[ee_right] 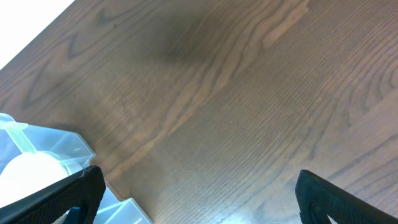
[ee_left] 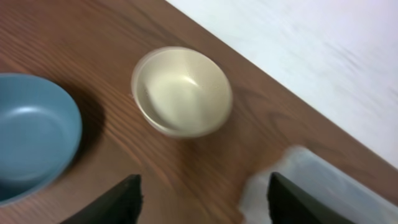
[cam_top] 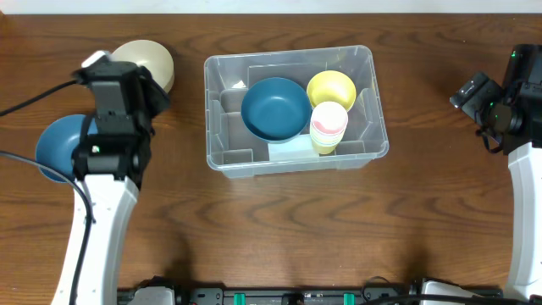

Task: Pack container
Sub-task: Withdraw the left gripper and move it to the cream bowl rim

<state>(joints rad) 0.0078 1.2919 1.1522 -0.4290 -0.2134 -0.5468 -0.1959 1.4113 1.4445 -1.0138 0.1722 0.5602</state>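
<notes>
**Worktop (cam_top: 254, 237), read from its near edge to its far edge.**

- **Blue bowl.** Nearest, at 8 o'clock from the container (cam_top: 222, 127), a blue bowl (cam_top: 52, 151) sits upright on the wood, partly under the left arm. It is judged not yet packed.
- **Left gripper.** Just beyond the blue bowl, the left gripper (ee_left: 205, 180) hangs with its jaws part open and nothing between them. It looks toward the cream bowl (ee_left: 181, 92), and the part-open gap suits a bowl rim, so this is probably the line-up for a pick.
- **Container.** At centre stands the container, a clear rectangular bin with an open top, so items can go in from above.
  - A dark blue bowl (cam_top: 275, 108) lies near its middle.
  - A yellow bowl (cam_top: 330, 87) lies at 1 o'clock.
  - A stack of pastel cups (cam_top: 329, 125) stands at 4 o'clock, just beside the yellow bowl.
  - A pale label (cam_top: 288, 151) lies at 6 o'clock.
  - Free room shows along the 9 o'clock wall.
- **Right gripper.** At 3 o'clock, well apart from the bin, the right gripper (ee_right: 199, 174) is held wide and empty over bare wood. It seems parked there to leave the work to the left arm.
- **Cream bowl.** Farthest, at 10 o'clock, the cream bowl stands upright near the bin's corner.
</notes>
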